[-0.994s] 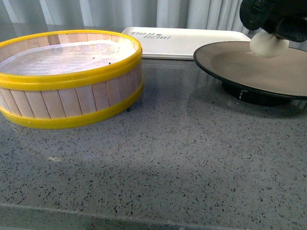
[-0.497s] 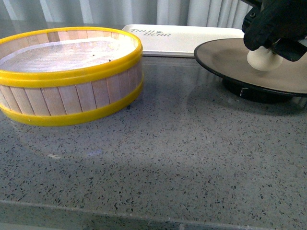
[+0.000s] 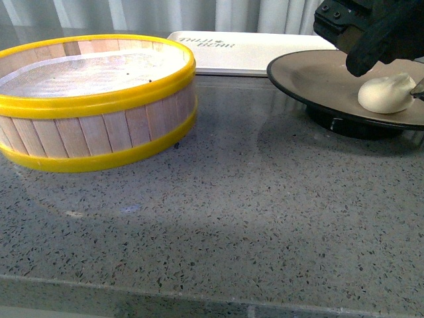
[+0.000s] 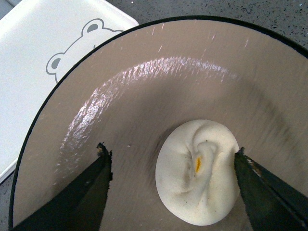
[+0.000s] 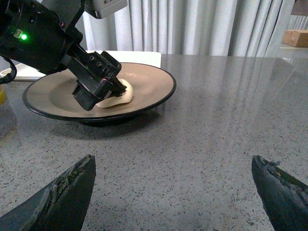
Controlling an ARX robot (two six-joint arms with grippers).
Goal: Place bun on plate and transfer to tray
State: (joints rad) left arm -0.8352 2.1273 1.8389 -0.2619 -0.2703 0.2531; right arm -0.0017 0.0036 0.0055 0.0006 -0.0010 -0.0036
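Squarely on the glossy taupe-brown inside of the plate (image 4: pixel 144 91): the bun (image 4: pixel 198 172), soft, matt, cream-white and round, pleated on top around a tiny yellow dot. Black rim and black foot on that wide, shallow plate. Straddling the bun, the left gripper (image 4: pixel 171 151), its dark wedge-shaped fingers spread wide, one tip just beside the bun's edge, the other clear of it; nothing clamped. Over the speckled grey stone counter (image 3: pixel 232 218), well apart from the plate, the right gripper (image 5: pixel 173 161), jaws likewise spread and holding nothing. Behind the plate and partly hidden by it, the flat cream-white tray (image 3: pixel 252 50) with rounded corners. On it, a grey bear-head outline in the left wrist view and grey lettering in the front view, too small and slanted to read with certainty. To the left, a round steamer basket (image 3: pixel 93 126) of pale wooden slats between glossy yellow bands. Plate's right edge cut off in the front view.
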